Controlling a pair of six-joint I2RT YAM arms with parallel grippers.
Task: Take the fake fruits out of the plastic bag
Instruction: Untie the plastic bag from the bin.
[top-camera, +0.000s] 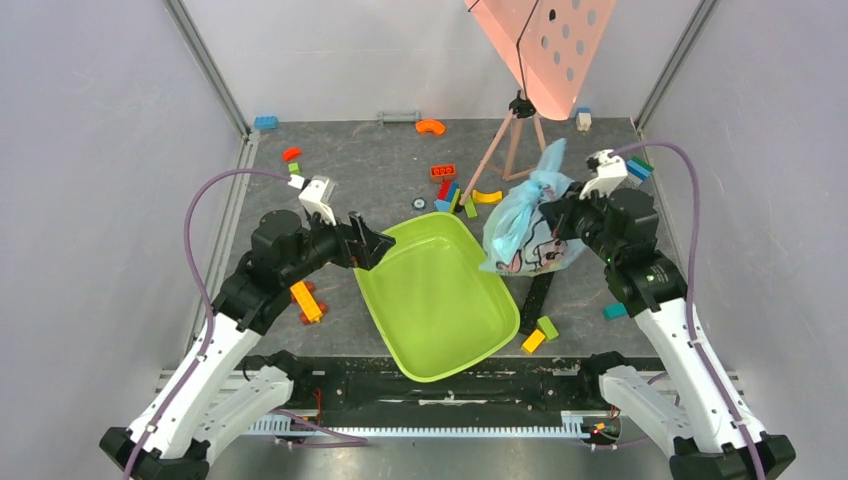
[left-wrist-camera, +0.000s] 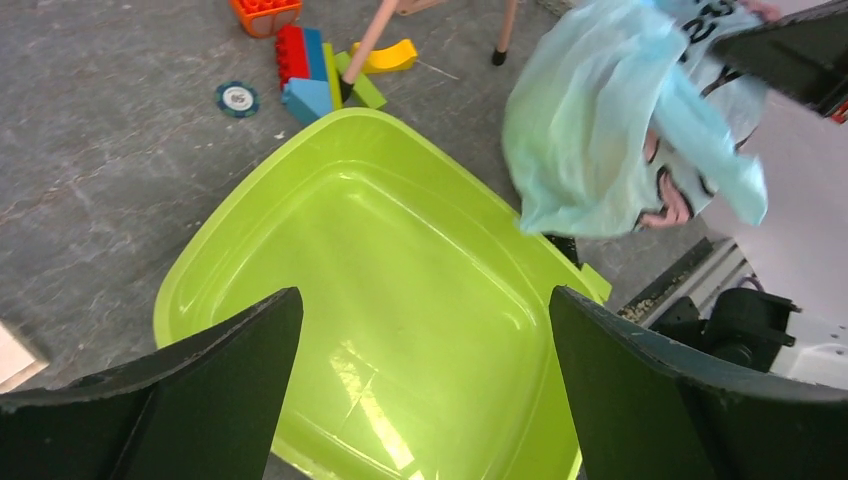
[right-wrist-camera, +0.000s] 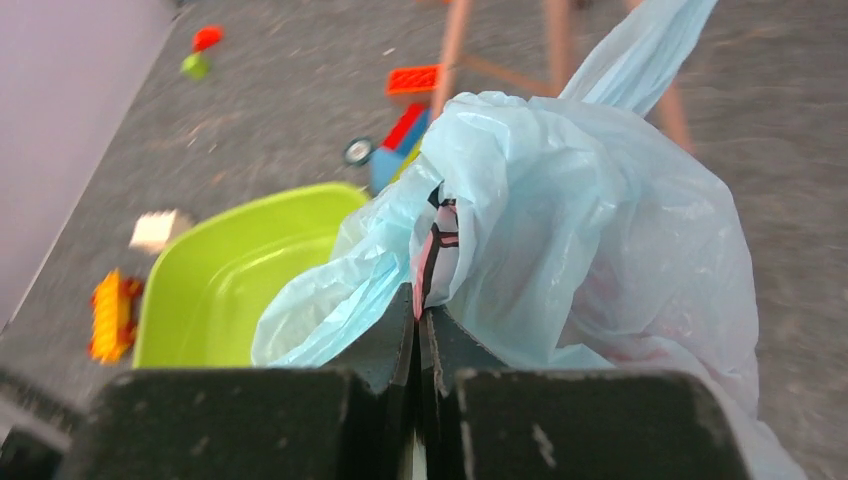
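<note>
The light-blue plastic bag (top-camera: 527, 222) with cartoon prints hangs bunched at the right rim of the lime-green tub (top-camera: 437, 296). My right gripper (top-camera: 556, 215) is shut on a fold of the bag (right-wrist-camera: 560, 220), and holds it lifted. The fake fruits are hidden; only a faint pink shade shows through the film in the right wrist view. My left gripper (top-camera: 372, 245) is open and empty, held over the tub's left rim, with the tub floor (left-wrist-camera: 400, 290) between its fingers (left-wrist-camera: 210, 370). The bag (left-wrist-camera: 610, 130) shows beyond the tub there.
Toy blocks lie scattered: an orange one (top-camera: 306, 301) left of the tub, yellow and green ones (top-camera: 540, 335) at its right front, a cluster (top-camera: 452, 192) behind it. A pink stand (top-camera: 512, 140) with a perforated panel rises behind the bag.
</note>
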